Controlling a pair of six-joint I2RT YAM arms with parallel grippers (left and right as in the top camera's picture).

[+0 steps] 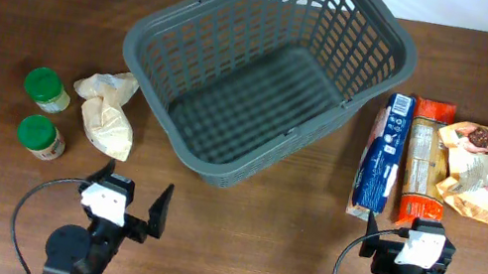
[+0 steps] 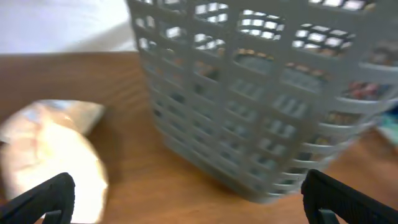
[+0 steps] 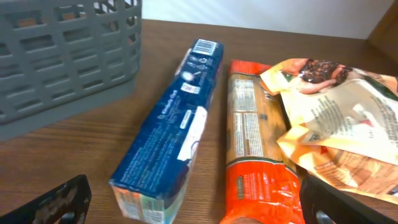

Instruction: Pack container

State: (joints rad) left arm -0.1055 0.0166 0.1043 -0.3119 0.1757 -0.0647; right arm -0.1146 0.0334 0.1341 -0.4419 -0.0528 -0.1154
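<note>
Right now both arms sit low at the near edge of the brown wooden tabletop (image 1: 0, 34). Your left end effector (image 1: 129, 189) is spread wide with nothing between its fingers, and your right end effector (image 1: 414, 230) is just as wide and equally empty.

The goods look staged in two groups, probably so that each arm has its own share within reach. Just ahead of the right end effector, a long blue cardboard box (image 3: 177, 124) and an orange-wrapped oblong packet (image 3: 252, 149) lie flat, side by side with a small gap between them. A crinkled yellow-and-orange foil pouch (image 3: 336, 118) overlaps the packet's far side. Ahead and to the left of the left end effector lies a pale, crumpled plastic bag (image 2: 56, 149), with two small green-lidded jars (image 1: 48, 90) standing upright further left.

The large dark grey plastic shopping basket (image 1: 249, 108) stands between the groups, ahead and to the right of your left end effector and ahead and to the left of your right one. It sits upright, turned at an angle to the tabletop edge. Its sides are slotted lattice under a solid rim, and its floor is bare, so I judge that packing has not begun.
</note>
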